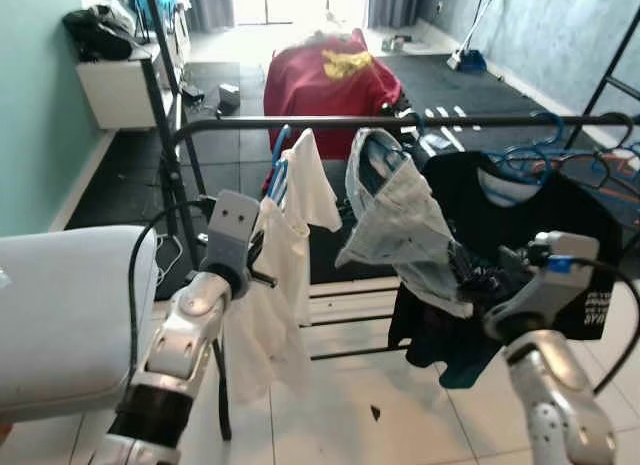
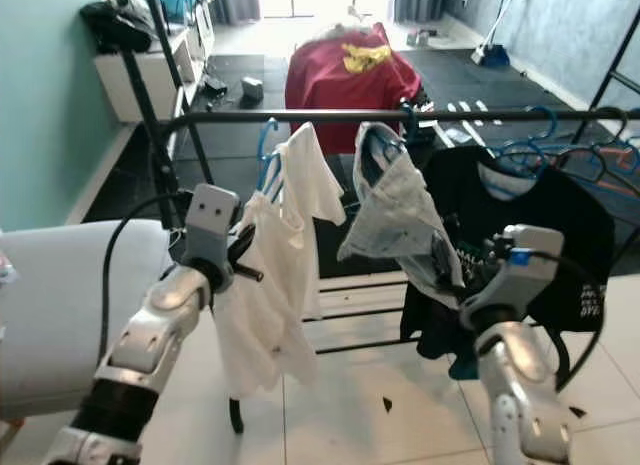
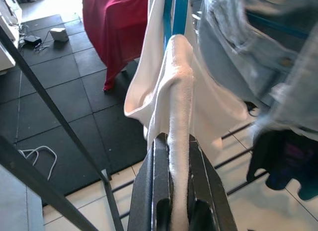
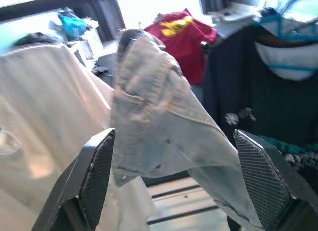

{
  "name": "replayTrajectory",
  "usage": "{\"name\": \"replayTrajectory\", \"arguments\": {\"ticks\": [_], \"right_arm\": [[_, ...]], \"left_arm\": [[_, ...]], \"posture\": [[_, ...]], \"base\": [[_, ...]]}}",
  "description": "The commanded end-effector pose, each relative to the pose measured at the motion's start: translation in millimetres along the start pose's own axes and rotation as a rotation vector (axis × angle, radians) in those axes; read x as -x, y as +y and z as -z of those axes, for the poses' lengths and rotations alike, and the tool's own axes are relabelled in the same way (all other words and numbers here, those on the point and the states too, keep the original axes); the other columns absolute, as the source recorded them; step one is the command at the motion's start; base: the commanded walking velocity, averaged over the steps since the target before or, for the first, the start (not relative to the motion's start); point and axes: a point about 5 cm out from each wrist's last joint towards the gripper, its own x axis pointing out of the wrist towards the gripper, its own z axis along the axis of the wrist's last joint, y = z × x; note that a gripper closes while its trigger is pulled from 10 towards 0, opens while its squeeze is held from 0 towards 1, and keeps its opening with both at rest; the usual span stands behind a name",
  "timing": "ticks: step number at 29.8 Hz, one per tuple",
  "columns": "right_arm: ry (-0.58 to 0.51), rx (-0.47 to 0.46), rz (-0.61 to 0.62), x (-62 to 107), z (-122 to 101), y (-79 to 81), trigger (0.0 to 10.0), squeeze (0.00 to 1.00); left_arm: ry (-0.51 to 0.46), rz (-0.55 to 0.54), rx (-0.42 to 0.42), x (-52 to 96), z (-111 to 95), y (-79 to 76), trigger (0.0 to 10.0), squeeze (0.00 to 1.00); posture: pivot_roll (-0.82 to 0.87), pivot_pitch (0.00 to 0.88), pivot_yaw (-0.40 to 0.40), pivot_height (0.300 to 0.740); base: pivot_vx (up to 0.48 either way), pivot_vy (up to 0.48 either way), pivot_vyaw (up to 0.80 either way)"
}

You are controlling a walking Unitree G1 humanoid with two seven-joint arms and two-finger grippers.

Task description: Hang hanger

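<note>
On blue hanger point(image 3: 174, 12) — limp white shirt point(image 1: 285, 275)

My 2 head eyes look forward and down over the black rail point(image 1: 400, 121), sharing the same clothes. My left wrist camera sits tight against the white shirt point(image 3: 179, 107); my right wrist camera faces the pale denim garment point(image 4: 159, 126) closely.

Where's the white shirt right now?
The white cotton shirt hangs on a blue plastic hanger at the black metal rail's left end, pinched by the left claw, beside the pale denim garment.
</note>
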Motion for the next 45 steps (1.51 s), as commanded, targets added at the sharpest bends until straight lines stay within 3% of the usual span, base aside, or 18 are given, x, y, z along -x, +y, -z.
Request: {"name": "replayTrajectory", "arguments": {"ticks": [1, 15, 29, 30, 31, 38, 42, 45], "right_arm": [[-0.012, -0.001, 0.014, 0.7, -3.5, -4.5, 10.0, 0.0], [-0.007, -0.004, 0.008, 0.8, -2.0, -2.8, 10.0, 0.0], [-0.003, 0.004, 0.016, 1.1, -2.5, -5.6, 10.0, 0.0], [-0.002, 0.005, 0.016, 0.9, -2.1, -5.4, 10.0, 0.0], [0.0, 0.006, 0.016, 0.8, -1.8, -5.4, 10.0, 0.0], [0.002, 0.011, 0.018, 0.8, -2.5, -6.2, 10.0, 0.0], [0.002, 0.012, 0.018, 1.0, -2.7, -6.7, 10.0, 0.0], [0.003, 0.011, 0.018, 1.1, -2.3, -6.8, 10.0, 0.0]], "left_arm": [[-0.034, 0.025, 0.019, -2.0, -8.9, -6.2, 10.0, 0.0], [-0.033, 0.038, 0.032, -4.2, -8.8, -14.0, 10.0, 0.0], [0.136, 0.05, 0.039, -0.2, 20.2, -19.5, 10.0, 0.0], [0.177, 0.059, 0.049, 2.1, 27.0, -20.3, 10.0, 0.81], [0.204, 0.064, 0.059, 3.9, 31.9, -20.6, 10.0, 1.0], [0.224, 0.129, 0.09, 10.5, 37.0, -24.6, 10.0, 1.0], [0.127, 0.176, 0.142, 17.0, 29.6, -24.1, 10.0, 1.0], [0.06, 0.113, 0.135, 25.1, 31.0, -10.1, 10.0, 1.0]], "posture": [[-0.1, 0.079, -0.018, 0.74], [-0.1, 0.084, -0.02, 0.74], [-0.1, 0.085, -0.021, 0.74], [-0.1, 0.085, -0.021, 0.74], [-0.1, 0.085, -0.021, 0.74], [-0.1, 0.093, -0.022, 0.74], [-0.1, 0.094, -0.023, 0.74], [-0.1, 0.095, -0.023, 0.74]], "base": [[0.368, 0.0, 0.0], [0.361, 0.0, 0.0], [0.0, 0.0, 0.0], [0.0, 0.0, 0.0], [0.0, 0.0, 0.0], [0.0, 0.0, 0.0], [0.0, 0.0, 0.0], [0.0, 0.0, 0.0]]}}
